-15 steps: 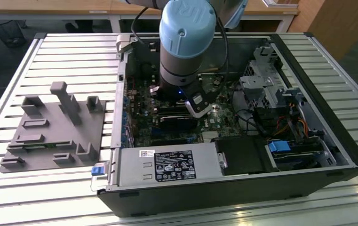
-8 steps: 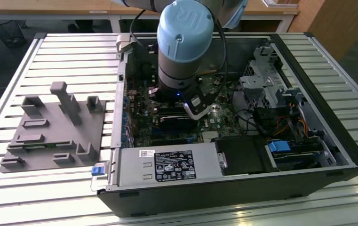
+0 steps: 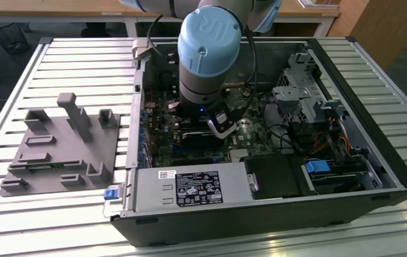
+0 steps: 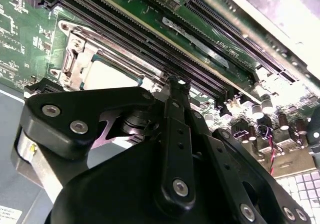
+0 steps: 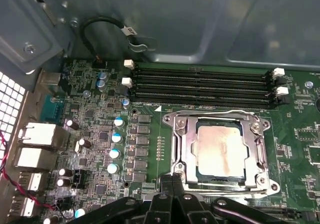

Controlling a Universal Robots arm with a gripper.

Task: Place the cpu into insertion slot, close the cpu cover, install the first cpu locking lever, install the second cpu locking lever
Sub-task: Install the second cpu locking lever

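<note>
Inside the case [image 3: 374, 176] on the slatted surface [image 3: 60, 59], we see the cpu [image 5: 221, 149] seated in the slot, framed by the cover [image 5: 182, 149]. Our pincer [image 5: 172, 180], fingertips together and empty, hovers at the cover's edge right beside a bank of memory slots [image 5: 200, 87].

So the arm [image 3: 207, 53] comes down pretty much vertical from the top of the exterior view, fat blue-capped wrist joint pointing at the camera, black cable looping alongside it. The gripper [image 5: 173, 180] hangs below; in both wrist views its black fingers [image 4: 176, 92] sit pressed together at the tips, nothing between them.
</note>
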